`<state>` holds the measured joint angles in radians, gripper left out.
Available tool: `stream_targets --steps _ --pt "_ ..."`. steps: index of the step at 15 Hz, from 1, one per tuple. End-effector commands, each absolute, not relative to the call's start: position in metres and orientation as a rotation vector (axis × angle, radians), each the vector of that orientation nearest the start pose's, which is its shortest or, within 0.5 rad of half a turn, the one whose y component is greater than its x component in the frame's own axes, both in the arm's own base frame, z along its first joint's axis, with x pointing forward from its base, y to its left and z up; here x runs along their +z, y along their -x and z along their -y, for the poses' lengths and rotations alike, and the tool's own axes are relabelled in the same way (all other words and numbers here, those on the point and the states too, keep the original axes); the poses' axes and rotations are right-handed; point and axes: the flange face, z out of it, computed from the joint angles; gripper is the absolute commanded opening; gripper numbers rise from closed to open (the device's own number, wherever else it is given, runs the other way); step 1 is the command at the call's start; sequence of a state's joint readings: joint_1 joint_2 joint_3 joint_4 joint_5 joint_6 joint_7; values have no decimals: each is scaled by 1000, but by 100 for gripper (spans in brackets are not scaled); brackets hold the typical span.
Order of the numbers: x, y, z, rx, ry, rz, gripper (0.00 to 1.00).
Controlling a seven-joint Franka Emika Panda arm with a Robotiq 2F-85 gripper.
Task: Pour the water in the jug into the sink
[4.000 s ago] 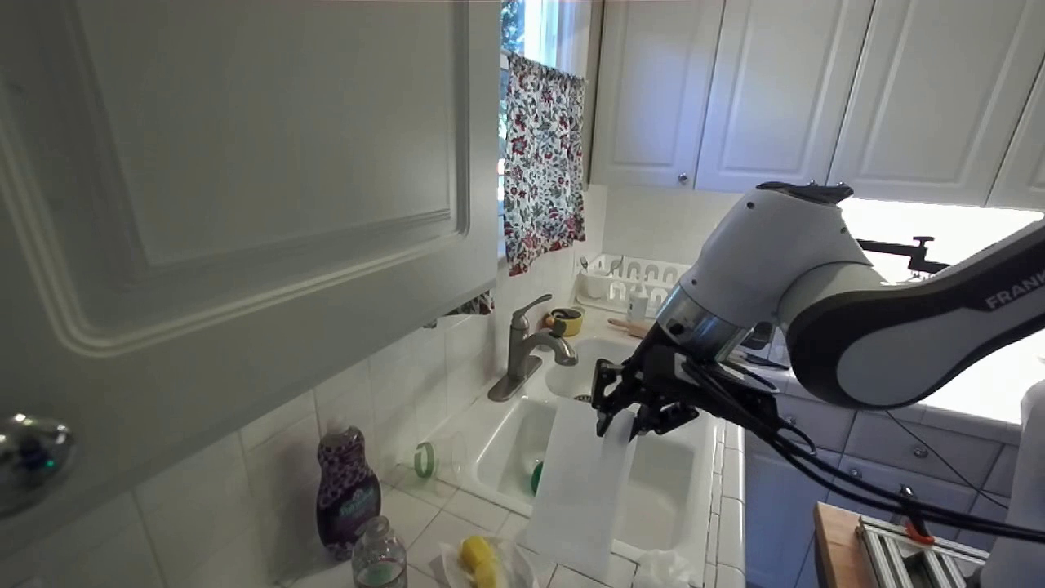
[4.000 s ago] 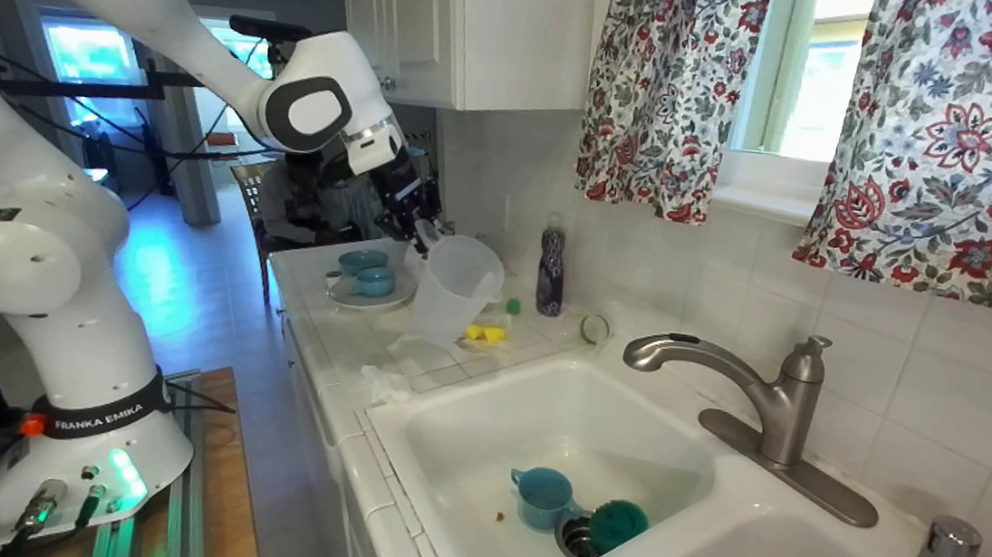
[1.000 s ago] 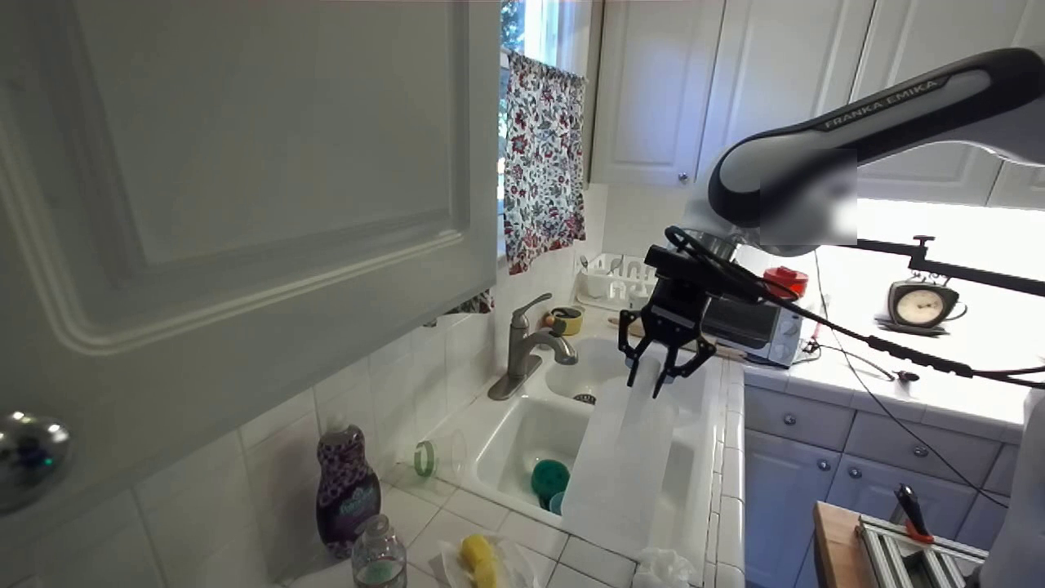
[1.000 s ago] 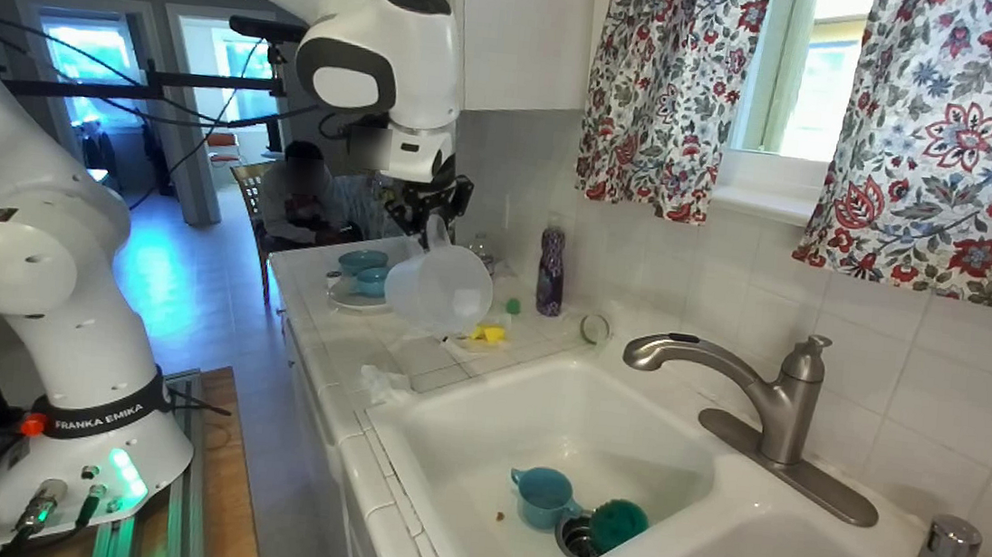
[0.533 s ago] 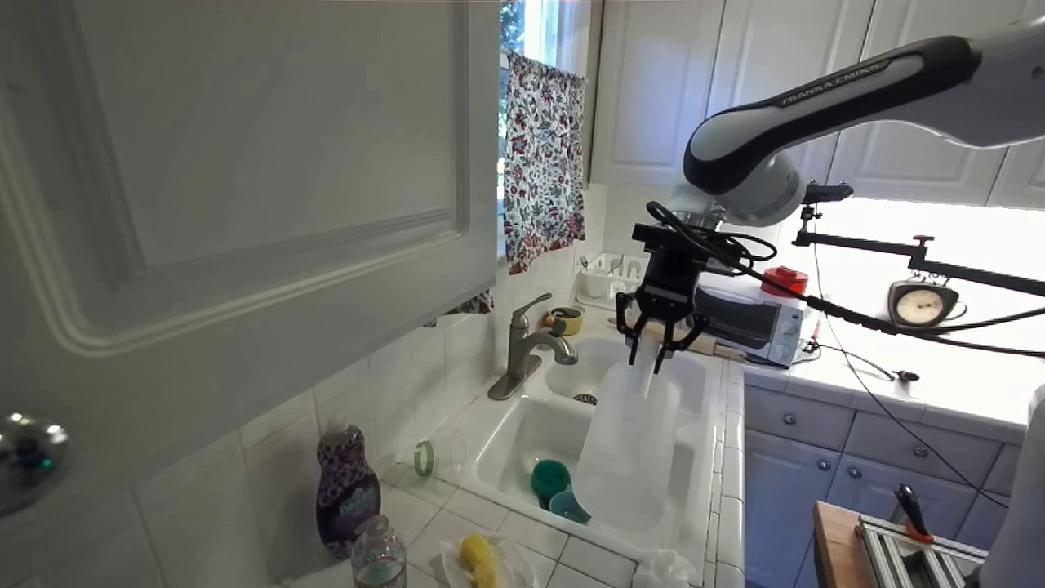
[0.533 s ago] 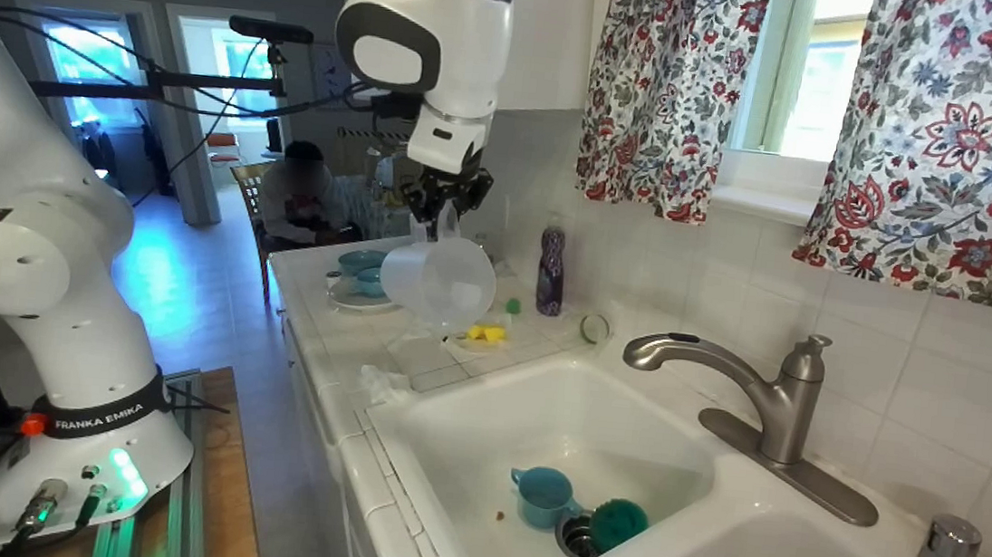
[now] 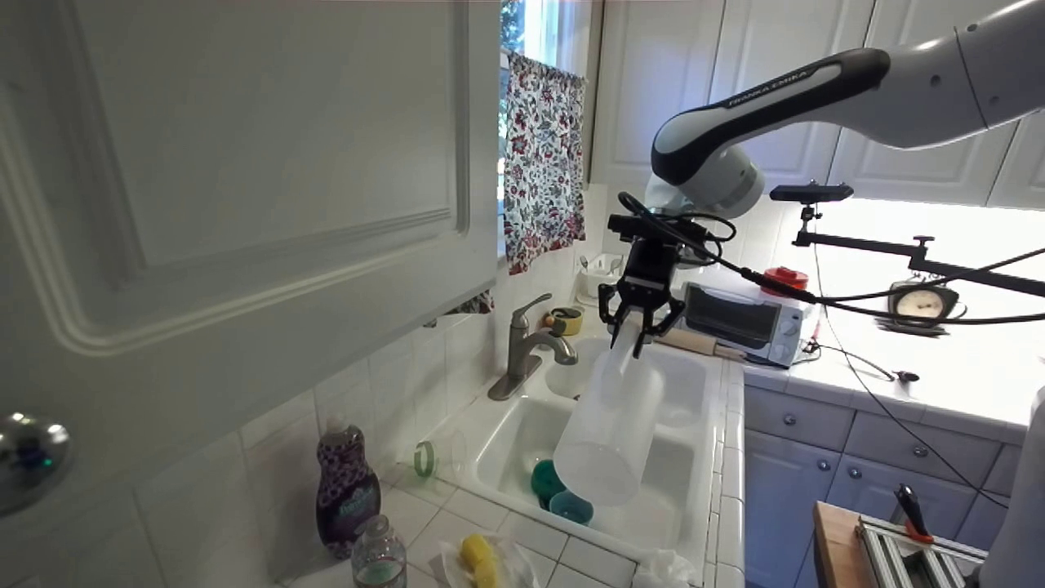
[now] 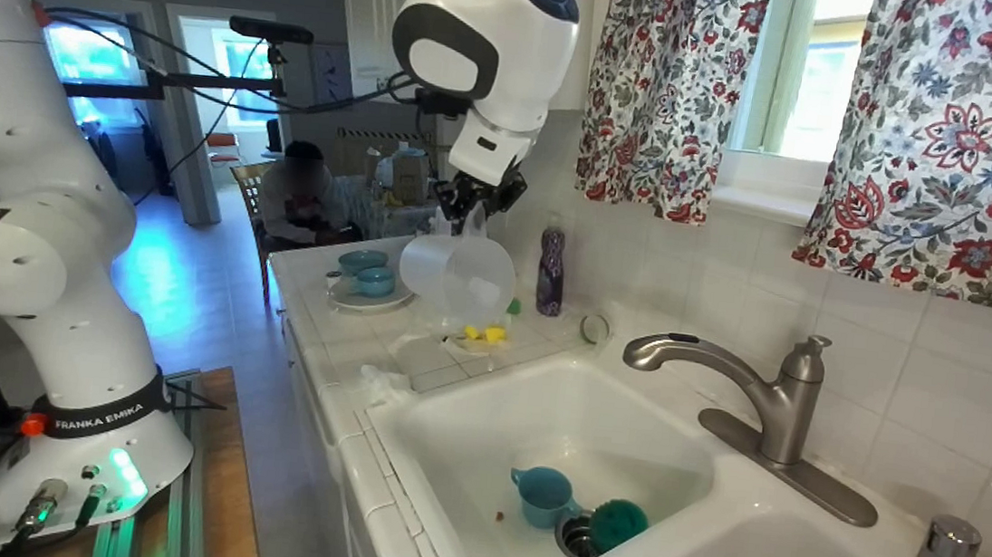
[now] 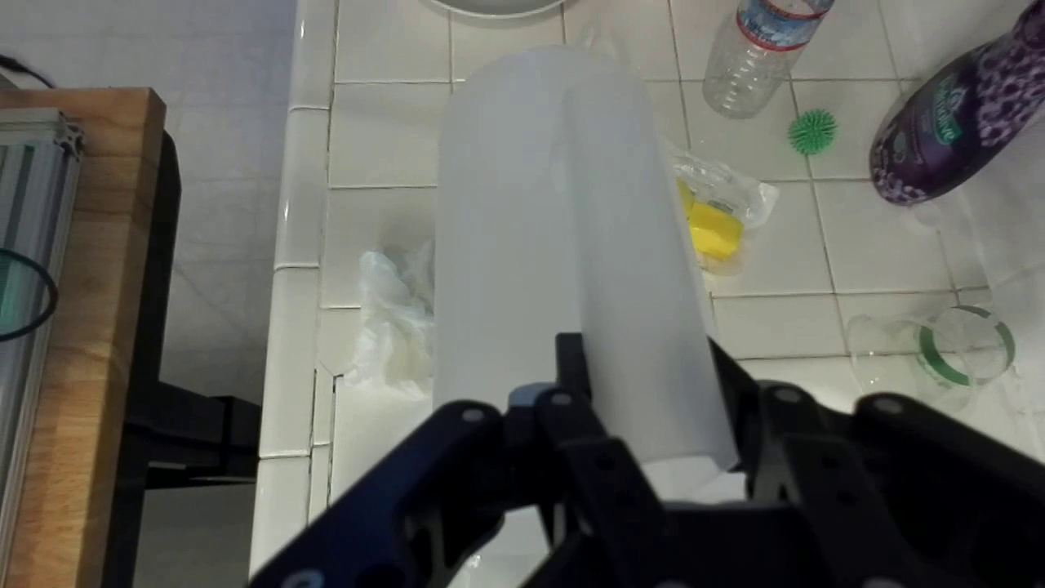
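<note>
Below, the tiled surface [image 9: 384,135] is spreading; fingers [image 9: 573,363], parted narrowly, are gripping the handle [image 9: 637,269] of the jug [image 9: 506,229], extending toward twelve o'clock in the wrist view.

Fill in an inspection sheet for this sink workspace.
Surface: white tiled counter, crumpled plastic lying on it.
Job's things: jug tilted and held aloft, water not distinguishable; white two-basin sink, blue cup and green round object by the drain.
Clutter: purple soap bottle, clear plastic bottle, green spiky ball, yellow pieces in clear wrapping, green-banded cup on its side.
Grippers: single gripper, closed on the jug's handle.
Cables: black cables loop above the gripper; no contact with the jug seen.
Surroundings: person seated in the background; floral curtains behind the sink.
</note>
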<state>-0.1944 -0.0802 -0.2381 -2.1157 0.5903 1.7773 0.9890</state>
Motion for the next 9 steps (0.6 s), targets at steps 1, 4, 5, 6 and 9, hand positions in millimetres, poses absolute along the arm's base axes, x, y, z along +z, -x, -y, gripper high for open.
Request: stream_targets --steps 1,4,5,6,9 --pt "451 -495 188 638 1716 -1855 9" --pt "447 -503 196 666 1686 -1862 9" --pt "447 -505 198 673 1684 -1863 9" --pt "446 -507 199 683 1684 -1861 9" --pt "445 -511 201 716 1688 -1841 9"
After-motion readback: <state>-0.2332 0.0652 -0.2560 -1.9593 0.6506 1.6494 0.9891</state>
